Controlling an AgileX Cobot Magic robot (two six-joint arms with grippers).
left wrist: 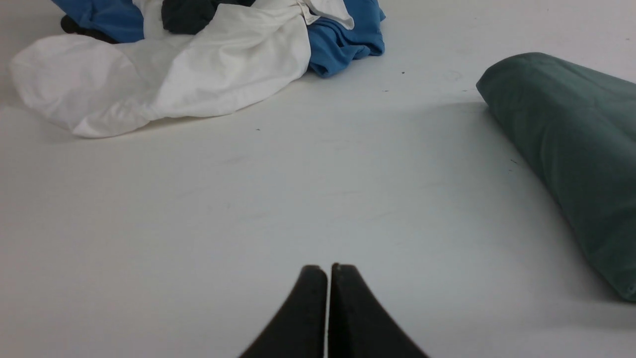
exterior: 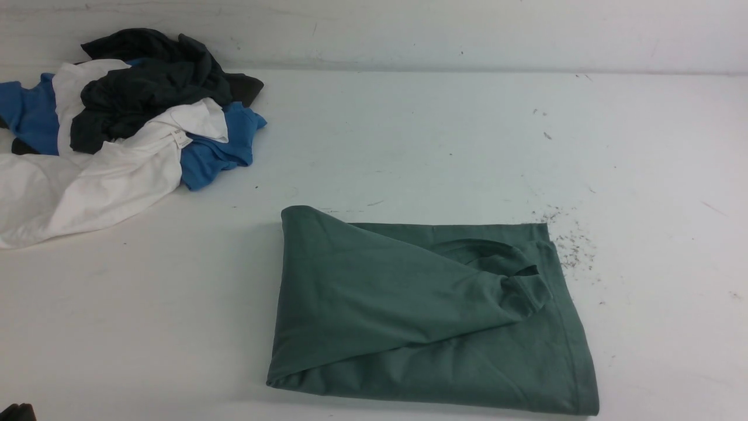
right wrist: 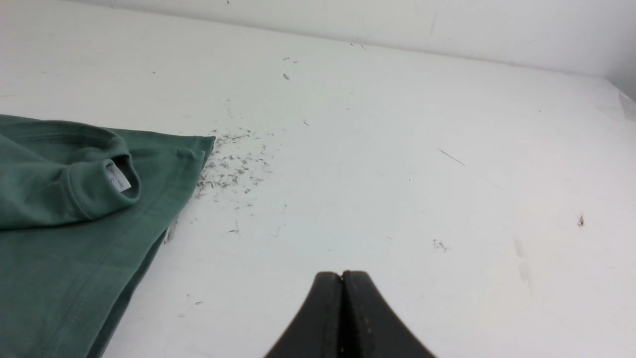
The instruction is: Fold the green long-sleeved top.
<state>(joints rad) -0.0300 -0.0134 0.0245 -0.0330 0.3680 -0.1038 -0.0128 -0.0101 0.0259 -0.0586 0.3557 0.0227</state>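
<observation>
The green long-sleeved top [exterior: 421,316] lies folded into a rough rectangle on the white table, near the front and slightly right of centre. Its ribbed neck with a white label [right wrist: 118,177] shows in the right wrist view, on the fold's right side. In the left wrist view the top's rounded left fold [left wrist: 566,154] lies well off to one side of my left gripper [left wrist: 328,268], which is shut and empty over bare table. My right gripper [right wrist: 343,274] is also shut on nothing, over bare table beside the top's hem edge [right wrist: 149,233]. Only a dark gripper tip appears in the front view, at the bottom-left corner.
A heap of other clothes sits at the back left: a dark charcoal garment [exterior: 152,82], a blue one [exterior: 216,152] and a white one [exterior: 87,187]. Dark lint specks [exterior: 570,242] lie scattered just right of the top. A white wall [exterior: 409,29] bounds the table's far edge.
</observation>
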